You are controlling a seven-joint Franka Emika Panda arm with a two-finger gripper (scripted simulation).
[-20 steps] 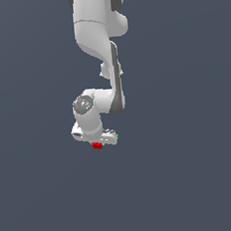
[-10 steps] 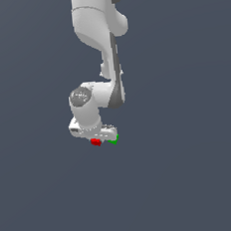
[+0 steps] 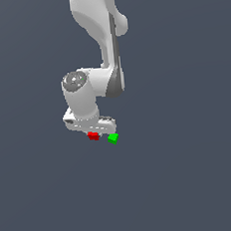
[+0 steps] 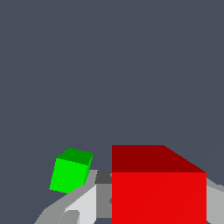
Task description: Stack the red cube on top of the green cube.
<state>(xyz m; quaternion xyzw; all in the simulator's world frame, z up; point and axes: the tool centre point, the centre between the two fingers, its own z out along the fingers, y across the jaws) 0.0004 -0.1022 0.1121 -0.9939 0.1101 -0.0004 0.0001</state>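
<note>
Claw [image 3: 92, 133] with red cube [image 3: 93, 136] raised; green cube [image 3: 112, 138] now uncovered.

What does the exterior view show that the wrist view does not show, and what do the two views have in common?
Only the exterior view shows the whole white arm coming down from above, with the gripper right over the cubes. Only the wrist view shows the cubes up close: the red cube sits between the grey fingers, and the green cube is tilted beside it. Both views share the red cube, the green cube, standing apart, and the plain dark surface.
</note>
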